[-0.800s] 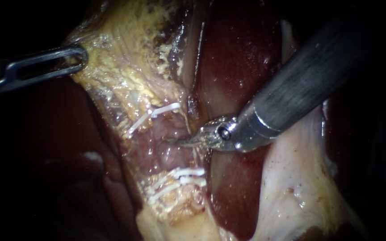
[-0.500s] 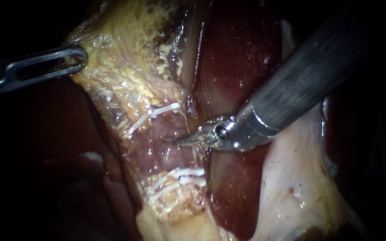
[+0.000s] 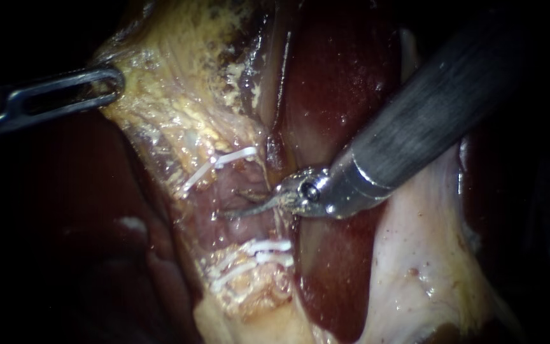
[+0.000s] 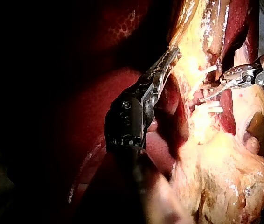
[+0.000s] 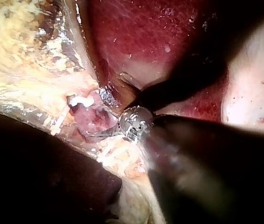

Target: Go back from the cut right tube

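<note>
Right instrument (image 3: 232, 204) jaws are now seen spread, earlier pressed together, tips edged left over the tube (image 3: 224, 185) at centre between white clips (image 3: 221, 161). Fatty tissue (image 3: 160, 95) is pinched by left instrument (image 3: 114, 83), upper left. Liver (image 3: 338, 83) is seen behind; surroundings dark. No cut can be made out.

Endoscope close over the tube (image 3: 219, 194); left wrist camera farther back, right wrist nearest, all sharing the clips (image 3: 230, 158).
</note>
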`<state>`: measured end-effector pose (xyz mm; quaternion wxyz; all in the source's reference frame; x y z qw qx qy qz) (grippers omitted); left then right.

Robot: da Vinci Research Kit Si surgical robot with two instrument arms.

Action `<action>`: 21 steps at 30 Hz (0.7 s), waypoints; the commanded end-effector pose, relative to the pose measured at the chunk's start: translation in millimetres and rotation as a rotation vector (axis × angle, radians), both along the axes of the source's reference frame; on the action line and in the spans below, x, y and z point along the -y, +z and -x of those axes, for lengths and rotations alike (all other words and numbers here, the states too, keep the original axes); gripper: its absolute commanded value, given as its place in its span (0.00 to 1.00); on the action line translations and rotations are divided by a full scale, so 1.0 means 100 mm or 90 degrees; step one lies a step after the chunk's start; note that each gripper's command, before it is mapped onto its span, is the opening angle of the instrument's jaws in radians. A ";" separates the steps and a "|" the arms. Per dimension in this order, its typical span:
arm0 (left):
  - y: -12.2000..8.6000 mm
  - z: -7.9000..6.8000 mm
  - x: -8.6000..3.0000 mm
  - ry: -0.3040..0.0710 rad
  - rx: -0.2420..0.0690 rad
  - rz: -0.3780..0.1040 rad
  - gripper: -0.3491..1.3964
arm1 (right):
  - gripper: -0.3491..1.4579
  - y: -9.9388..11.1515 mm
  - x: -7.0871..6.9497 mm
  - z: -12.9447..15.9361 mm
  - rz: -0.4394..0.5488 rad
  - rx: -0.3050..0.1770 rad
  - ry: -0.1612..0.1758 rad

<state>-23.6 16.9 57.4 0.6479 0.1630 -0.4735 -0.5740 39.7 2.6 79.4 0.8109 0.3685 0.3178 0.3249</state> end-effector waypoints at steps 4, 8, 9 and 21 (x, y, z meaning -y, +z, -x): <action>-0.001 -0.001 0.000 0.000 0.000 0.000 0.00 | 0.79 -0.009 0.006 0.003 0.045 -0.035 -0.032; -0.001 -0.001 0.001 0.000 0.000 0.000 0.00 | 0.91 -0.020 0.013 0.006 0.153 -0.133 -0.079; -0.001 -0.001 0.001 0.000 0.000 0.000 0.00 | 0.93 -0.023 0.014 0.006 0.178 -0.154 -0.088; -0.002 -0.001 0.001 0.000 0.000 0.000 0.00 | 0.98 -0.055 0.028 0.050 0.307 -0.252 -0.144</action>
